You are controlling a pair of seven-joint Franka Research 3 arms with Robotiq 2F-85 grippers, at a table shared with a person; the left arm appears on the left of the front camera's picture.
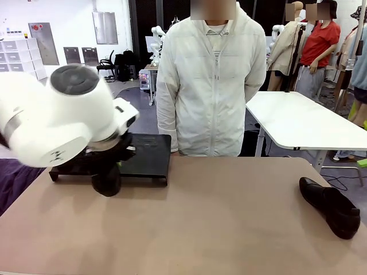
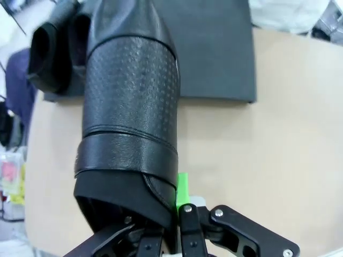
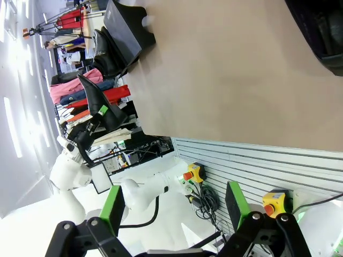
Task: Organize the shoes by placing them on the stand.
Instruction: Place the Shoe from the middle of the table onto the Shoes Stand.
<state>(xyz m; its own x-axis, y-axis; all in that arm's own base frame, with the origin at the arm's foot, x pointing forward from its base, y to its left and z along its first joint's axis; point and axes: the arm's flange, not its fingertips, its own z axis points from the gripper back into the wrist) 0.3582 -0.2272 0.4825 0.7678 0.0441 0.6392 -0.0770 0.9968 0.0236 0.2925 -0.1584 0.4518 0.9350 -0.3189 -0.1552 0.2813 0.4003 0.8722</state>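
Note:
My left gripper (image 2: 174, 206) is shut on the heel rim of a glossy black shoe (image 2: 131, 101), pinching it beside a green pad. The shoe's toe points toward the black stand (image 2: 214, 48), and it hangs just in front of the stand's near edge (image 1: 146, 157). In the front view the held shoe (image 1: 106, 181) shows dark under my big white left arm. Two more shoes (image 2: 51, 51) sit side by side on the stand's left end. Another shoe (image 1: 331, 207) lies on the table at the right. My right gripper (image 3: 174, 209) stands open and bare near that shoe (image 3: 321, 27).
A person in a white jacket (image 1: 209, 86) stands at the far edge of the table, just behind the stand, one arm behind the back. The tan tabletop (image 1: 218, 223) is bare between the stand and the right shoe. A white table (image 1: 298, 120) stands behind on the right.

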